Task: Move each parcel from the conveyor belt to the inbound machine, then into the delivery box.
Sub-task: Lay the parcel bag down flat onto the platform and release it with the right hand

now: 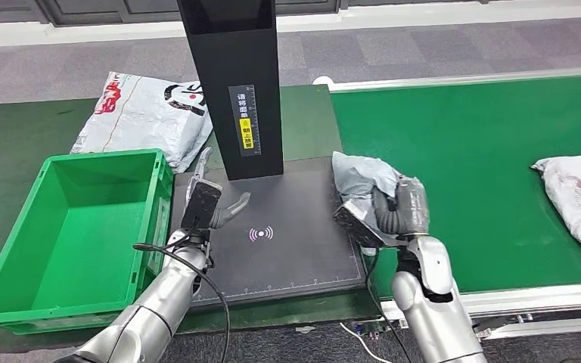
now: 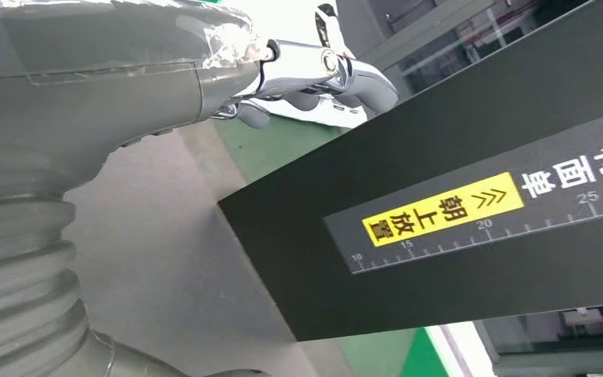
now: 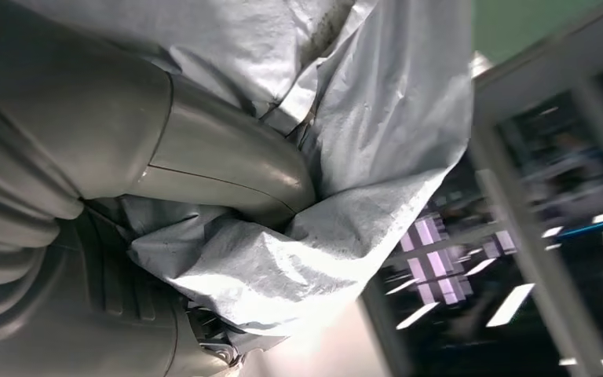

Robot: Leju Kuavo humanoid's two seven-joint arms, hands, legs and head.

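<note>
I have the grey parcel (image 1: 363, 185) clenched in my right hand (image 1: 393, 212), fingers wrapped tight into the crumpled film, and I hold it over the right edge of the inbound machine (image 1: 287, 249), where the black plate meets the conveyor belt (image 1: 469, 166). My left hand (image 1: 208, 204) holds nothing; its fingers are spread loosely over the left side of the same plate, close to the black column (image 1: 231, 83).

As I judge it, the step is to set the parcel on the plate. I would carry it inward toward the glowing scan mark (image 1: 261, 234) at the plate's middle, lower it flat, and only then loosen the fingers, since the film is bunched and could cling to them. I would also draw the left hand clear first.

The column carries a yellow label (image 2: 438, 210) with Chinese characters and arrows, above a ruler scale reading 10, 15, 20, 25.

A second parcel (image 1: 579, 197) lies farther right of the machine on the belt. The green delivery box (image 1: 15, 249) stands just left of the machine, with a white printed bag (image 1: 147, 113) behind it; its red and black printing is unreadable to me.
</note>
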